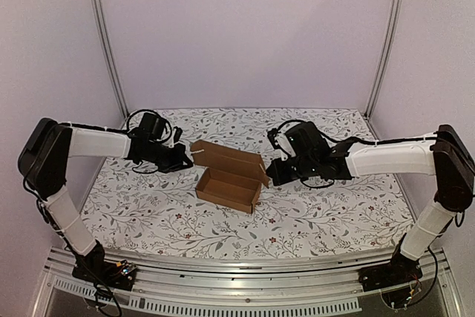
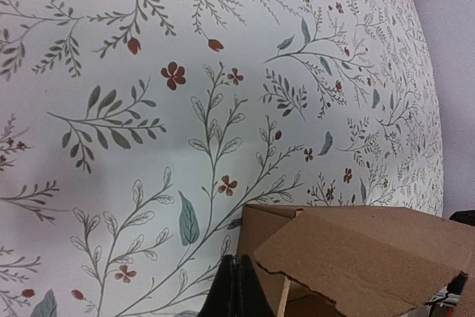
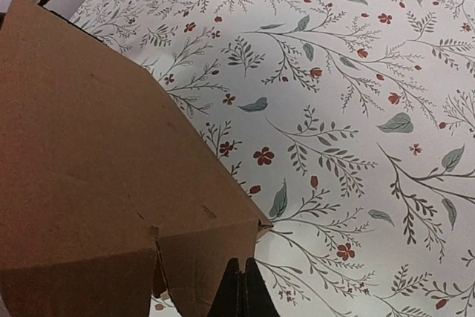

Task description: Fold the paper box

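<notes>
Two grippers checked: both have fingers pressed together, and I see no cardboard between them. At the left end of the raised lid (image 1: 226, 155) sits the left gripper (image 1: 184, 155); the right gripper (image 1: 273, 170) sits at the lid's right end.

Location: the paper box (image 1: 226, 183) rests about midway between the left and right edges of the table (image 1: 319, 217), slightly nearer the near edge than the far one.

Status: the tray (image 1: 223, 191) is formed, with its walls standing and its interior open. The lid is up and unclosed, and an end tab (image 3: 185, 261) is untucked. I judge the folding past halfway; closing the lid and tucking the tabs remain.

Clearance: bare floral cover shows on every side of the box, widest toward the right edge. Both arms reach in from the sides.
</notes>
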You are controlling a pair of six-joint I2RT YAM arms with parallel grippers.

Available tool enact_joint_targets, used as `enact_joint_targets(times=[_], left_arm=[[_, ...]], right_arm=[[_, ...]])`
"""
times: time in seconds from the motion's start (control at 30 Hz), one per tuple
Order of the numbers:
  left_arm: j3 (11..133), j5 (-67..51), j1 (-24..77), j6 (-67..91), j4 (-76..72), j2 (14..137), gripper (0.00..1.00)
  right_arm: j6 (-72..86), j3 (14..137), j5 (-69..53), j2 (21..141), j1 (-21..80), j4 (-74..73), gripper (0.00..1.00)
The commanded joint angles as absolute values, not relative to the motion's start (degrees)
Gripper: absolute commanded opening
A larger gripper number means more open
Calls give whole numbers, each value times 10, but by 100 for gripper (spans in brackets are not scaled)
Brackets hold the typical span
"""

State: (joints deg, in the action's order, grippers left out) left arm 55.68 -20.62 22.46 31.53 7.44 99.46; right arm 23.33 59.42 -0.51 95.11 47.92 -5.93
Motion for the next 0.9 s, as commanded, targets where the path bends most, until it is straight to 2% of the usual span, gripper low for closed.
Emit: enact_joint_targets(times=[0.0, 0.3, 0.47, 0.67, 0.87], left_arm=[[544, -180, 233, 308, 68, 958, 0], [572, -97, 230, 299, 97, 955, 0], [602, -122, 229, 293, 75, 977, 0], [601, -207, 233, 287, 32, 989, 0], [581, -221, 249, 277, 24, 985, 0]], right_arm=[[260, 605, -37, 968, 473, -43, 0], [287, 604, -54, 982, 475, -36, 0], [291, 606, -58, 983, 476, -36, 0], [297, 608, -60, 985, 477, -34, 0], [301, 614, -61, 989, 479, -33, 0]])
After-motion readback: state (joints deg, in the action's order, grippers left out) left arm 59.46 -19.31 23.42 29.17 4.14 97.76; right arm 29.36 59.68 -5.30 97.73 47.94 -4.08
